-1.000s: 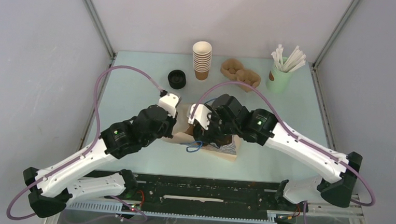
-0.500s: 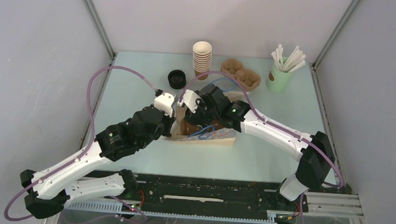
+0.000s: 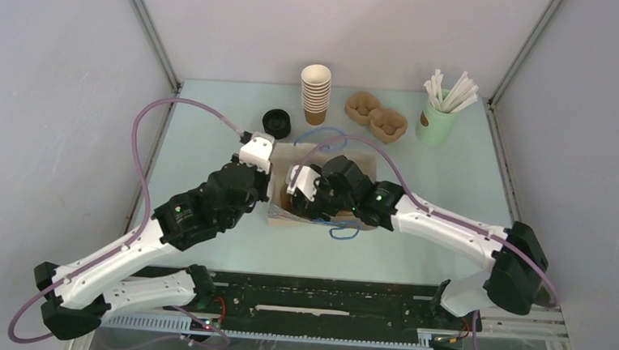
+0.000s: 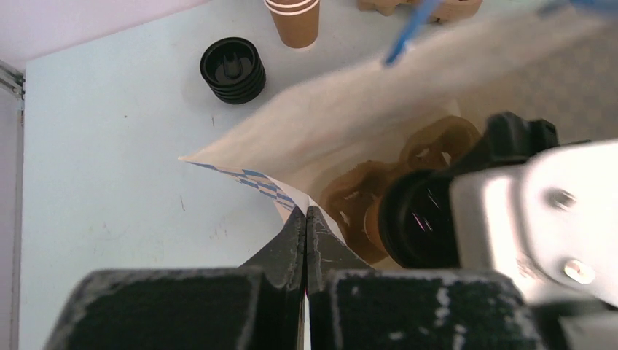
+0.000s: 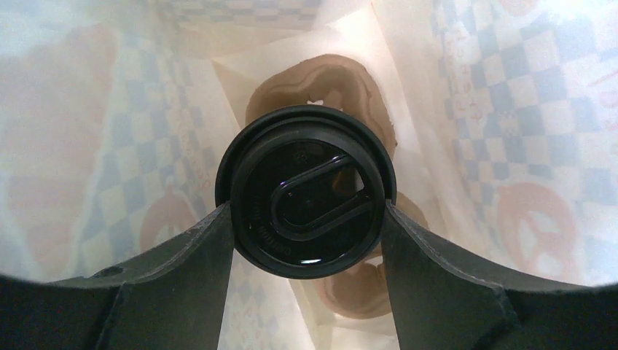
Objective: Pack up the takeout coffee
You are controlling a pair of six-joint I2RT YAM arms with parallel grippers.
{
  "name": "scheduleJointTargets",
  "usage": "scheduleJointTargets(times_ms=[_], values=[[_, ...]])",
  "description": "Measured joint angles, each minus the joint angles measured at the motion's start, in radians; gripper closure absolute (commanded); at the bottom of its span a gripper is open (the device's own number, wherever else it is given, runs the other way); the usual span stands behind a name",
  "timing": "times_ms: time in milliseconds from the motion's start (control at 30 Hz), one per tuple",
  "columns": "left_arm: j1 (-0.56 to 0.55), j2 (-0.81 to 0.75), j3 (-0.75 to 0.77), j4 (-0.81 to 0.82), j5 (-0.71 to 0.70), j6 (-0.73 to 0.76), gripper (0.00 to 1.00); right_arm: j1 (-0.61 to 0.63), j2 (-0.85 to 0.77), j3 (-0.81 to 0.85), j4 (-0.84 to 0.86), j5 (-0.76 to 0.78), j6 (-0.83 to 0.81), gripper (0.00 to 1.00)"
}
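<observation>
In the right wrist view, the takeout coffee shows only as its black lid [image 5: 306, 193]; the brown cup body is hidden beneath it. My right gripper [image 5: 306, 219] is shut on it, fingers [image 5: 208, 244] pressed against both sides of the lid. It hangs inside the checkered paper bag [image 5: 510, 109], above a brown pulp tray [image 5: 321, 80] on the bag's floor. My left gripper [image 4: 306, 226] is shut on the bag's rim [image 4: 291, 198] and holds the mouth apart. From above, the right gripper [image 3: 301, 192] reaches into the bag [image 3: 320, 218] beside the left gripper [image 3: 266, 190].
At the back of the table stand a stack of brown paper cups [image 3: 315, 94], a stack of black lids [image 3: 277, 123], another pulp tray [image 3: 375, 114] and a pale green cup with white straws [image 3: 438, 118]. The bag's blue handles [image 3: 342, 230] hang loose near the right arm.
The right arm has sunk with the cup into the bag's mouth. The left gripper kept its hold on the rim and shifted slightly back.
</observation>
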Motion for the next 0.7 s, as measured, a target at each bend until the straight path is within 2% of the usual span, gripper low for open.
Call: scheduleJointTargets(times_ms=[133,333,433,500,567,700], values=[[-0.005,0.002,-0.016,0.028,-0.004,0.009,1.00,0.029,-0.080,-0.074,0.030,-0.013,0.004,0.67],[-0.034,-0.013,-0.060,-0.007,0.004,-0.023,0.98,0.089,-0.087,-0.099,0.056,0.032,0.004,0.67],[-0.035,-0.013,-0.050,-0.052,0.038,-0.063,0.89,0.106,-0.086,-0.100,0.076,0.075,0.006,0.66],[-0.035,0.000,-0.016,-0.124,0.064,-0.093,0.75,0.115,-0.085,-0.100,0.091,0.090,0.021,0.66],[-0.026,0.031,0.055,-0.220,0.082,-0.137,0.68,0.122,-0.085,-0.100,0.103,0.096,0.035,0.66],[0.071,0.080,0.200,-0.355,0.160,-0.219,0.53,0.127,-0.085,-0.100,0.113,0.101,0.057,0.66]])
